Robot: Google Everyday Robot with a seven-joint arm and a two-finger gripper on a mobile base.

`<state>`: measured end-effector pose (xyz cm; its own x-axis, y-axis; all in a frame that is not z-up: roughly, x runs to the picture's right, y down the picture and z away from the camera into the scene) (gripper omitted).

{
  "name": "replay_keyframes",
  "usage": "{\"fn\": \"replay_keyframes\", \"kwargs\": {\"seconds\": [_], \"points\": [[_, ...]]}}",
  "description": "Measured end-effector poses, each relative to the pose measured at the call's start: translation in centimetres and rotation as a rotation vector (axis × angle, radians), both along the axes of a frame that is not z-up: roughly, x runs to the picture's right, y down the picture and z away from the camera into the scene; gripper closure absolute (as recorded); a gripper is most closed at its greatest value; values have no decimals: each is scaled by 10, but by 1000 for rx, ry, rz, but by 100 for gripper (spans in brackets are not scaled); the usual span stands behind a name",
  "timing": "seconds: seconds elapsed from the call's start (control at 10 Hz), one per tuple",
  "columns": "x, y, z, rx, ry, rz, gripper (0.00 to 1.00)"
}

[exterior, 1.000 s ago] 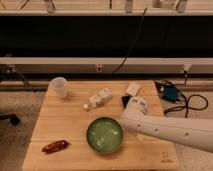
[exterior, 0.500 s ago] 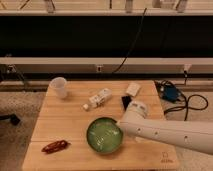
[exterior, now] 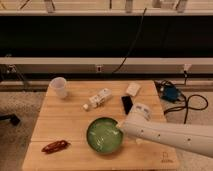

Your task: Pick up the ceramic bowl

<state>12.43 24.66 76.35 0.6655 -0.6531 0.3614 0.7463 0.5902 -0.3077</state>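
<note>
Since the earlier frame, the gripper point(exterior: 120, 126) has crept a little further in over the far-right rim of the ceramic bowl point(exterior: 102, 136). The white arm point(exterior: 170, 135) now reaches slightly deeper from the lower right. The bowl itself has not shifted, and neither has anything else on the table. We take the claw's jaws to stand apart, clamped on nothing. The green bowl sits flat on the wood, right at the claw and spreading away to its picture-left.

The surface is a pale wooden table point(exterior: 70, 120). Beyond the claw, toward the wall, lie a small white bottle point(exterior: 98, 99) on its side, a flat black slab point(exterior: 127, 104) and a little white box point(exterior: 133, 89). Further off to the claw's picture-left, at the far corner, stands a translucent white cup point(exterior: 59, 86). A red object point(exterior: 55, 146) lies on the near side, well to the picture-left of the claw, past the bowl. Off the table's edge, to the picture-right and beyond the claw, a blue device point(exterior: 171, 94) rests among dark cables on a speckled floor. Behind runs a long dark recess with a pale rail, and a black cable point(exterior: 135, 40) hangs across it.

A small mark point(exterior: 165, 156) is printed on the table corner below the arm, and we cannot read it.
</note>
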Motion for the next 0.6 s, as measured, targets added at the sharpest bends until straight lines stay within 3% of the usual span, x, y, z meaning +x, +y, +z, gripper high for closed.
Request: {"fn": "replay_keyframes", "kwargs": {"seconds": [0.6], "points": [[-4,14,9,-17,-49,20,20]]}}
